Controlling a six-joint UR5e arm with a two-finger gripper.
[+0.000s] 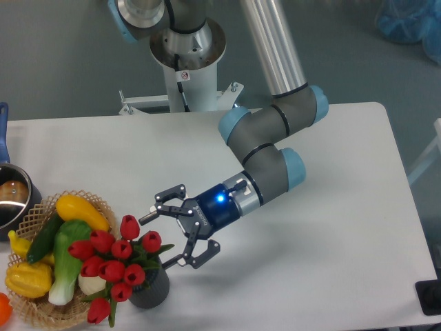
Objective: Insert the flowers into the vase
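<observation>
Now the flowers (pixel 116 256) stand in the vase (pixel 153 291), just left of the wide-open gripper (pixel 167 236).

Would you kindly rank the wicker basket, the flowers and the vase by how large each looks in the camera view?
1. wicker basket, largest, though partly cut off by the frame edge.
2. flowers, a spread bunch.
3. vase, smallest, but mostly hidden under the flowers, so its full size is unsure.

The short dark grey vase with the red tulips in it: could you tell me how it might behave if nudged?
The short dark grey ribbed vase probably tips easily: the bunch of red tulips spreads wider than it and leans toward the woven wicker basket. It may slide on the smooth white table. The open gripper offers no support.
</observation>
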